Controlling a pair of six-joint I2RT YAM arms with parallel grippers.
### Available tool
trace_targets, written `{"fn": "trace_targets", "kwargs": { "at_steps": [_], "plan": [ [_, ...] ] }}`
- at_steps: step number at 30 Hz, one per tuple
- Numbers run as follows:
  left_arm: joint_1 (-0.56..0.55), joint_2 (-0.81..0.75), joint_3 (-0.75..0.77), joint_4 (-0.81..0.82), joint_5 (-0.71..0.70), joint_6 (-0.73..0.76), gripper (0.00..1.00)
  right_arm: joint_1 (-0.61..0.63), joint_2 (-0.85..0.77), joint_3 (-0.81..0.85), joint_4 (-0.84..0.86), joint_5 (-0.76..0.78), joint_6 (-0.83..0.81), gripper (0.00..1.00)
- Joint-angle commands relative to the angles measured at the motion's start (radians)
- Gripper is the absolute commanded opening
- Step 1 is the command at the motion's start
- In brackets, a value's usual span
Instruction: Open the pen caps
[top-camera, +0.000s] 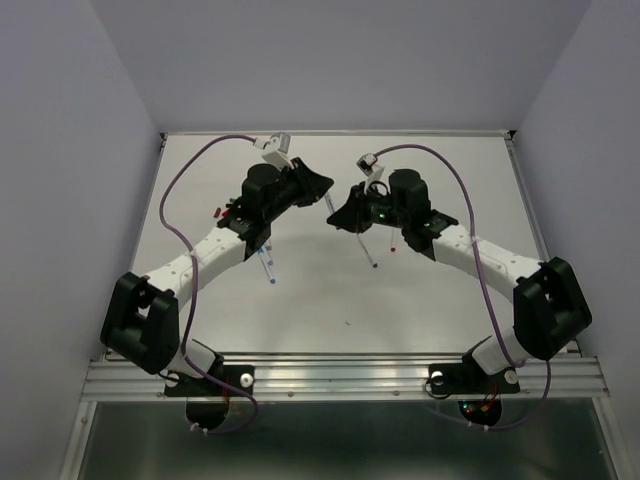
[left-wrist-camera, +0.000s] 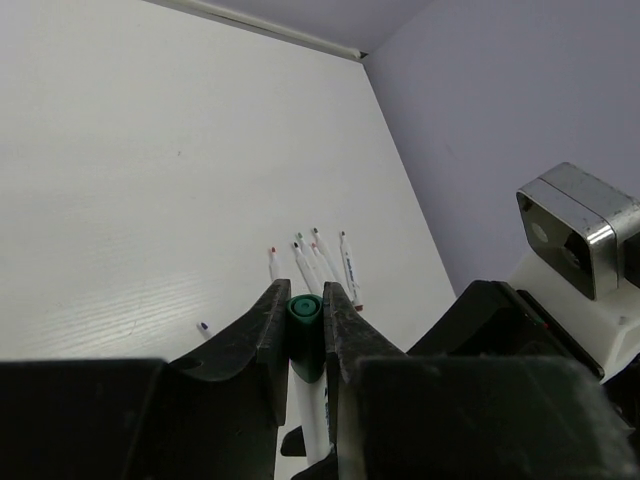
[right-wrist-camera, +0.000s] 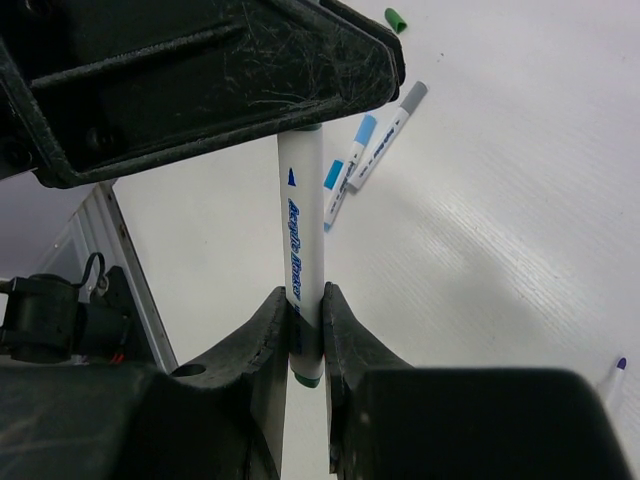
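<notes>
The work surface is a white table (top-camera: 330, 310) enclosed by plain lavender walls (top-camera: 60, 150); both arms reach inward and meet above its centre.

**Nearest: the pen in hand.** One pen is held in the air between the two arms.
- The left gripper (left-wrist-camera: 305, 296) is clenched on the green cap (left-wrist-camera: 303, 312).
- The right gripper (right-wrist-camera: 304, 296) is clamped on the white barrel (right-wrist-camera: 303, 210) of the same pen, close to its green tail end.
- No gap shows between cap and barrel, so this cap is judged not yet pulled off. The step in hand is the pull-apart.

**Further out: the table.**
- A loose green cap (right-wrist-camera: 396, 18) lies on the table, which suggests that at least one pen is already open.
- A pen with a light-blue end (right-wrist-camera: 338, 190) and a pen with a grey end (right-wrist-camera: 392, 130) lie side by side. Both look capped and are judged as work remaining.
- A cluster of pens (left-wrist-camera: 318, 258) lies beyond the left fingers. Only small coloured tips show, so these are probably open; the detail is too small to confirm.

Overall the task is judged partly complete.
</notes>
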Motion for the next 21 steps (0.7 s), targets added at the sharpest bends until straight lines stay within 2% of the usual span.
{"fn": "trace_targets", "kwargs": {
  "at_steps": [1,4,7,12,14,16,17,21],
  "plan": [
    [0.097,-0.052,0.067,0.041,-0.091,0.057,0.0,0.01,-0.005,-0.011,-0.018,-0.023,-0.019,0.01],
    [0.205,-0.062,0.065,0.039,-0.079,0.038,0.0,0.01,-0.021,-0.044,-0.022,-0.037,0.004,0.01],
    [0.269,-0.082,0.064,0.036,-0.154,0.056,0.0,0.019,-0.06,-0.12,0.012,-0.074,0.03,0.01],
    [0.343,-0.089,0.113,-0.028,-0.174,0.081,0.0,0.019,-0.113,-0.197,0.034,-0.074,0.06,0.01],
    [0.357,-0.089,0.123,-0.071,-0.198,0.075,0.0,0.019,-0.119,-0.188,-0.026,0.031,0.044,0.01],
    [0.361,-0.079,0.145,-0.181,-0.273,0.075,0.0,0.019,-0.104,-0.156,-0.099,0.161,0.048,0.01],
    [0.369,-0.059,0.168,-0.285,-0.328,0.075,0.0,0.019,-0.093,-0.141,-0.123,0.186,0.047,0.01],
    [0.404,0.007,0.2,-0.495,-0.41,0.082,0.0,-0.028,-0.039,-0.09,-0.215,0.298,0.065,0.01]
  ]
}}
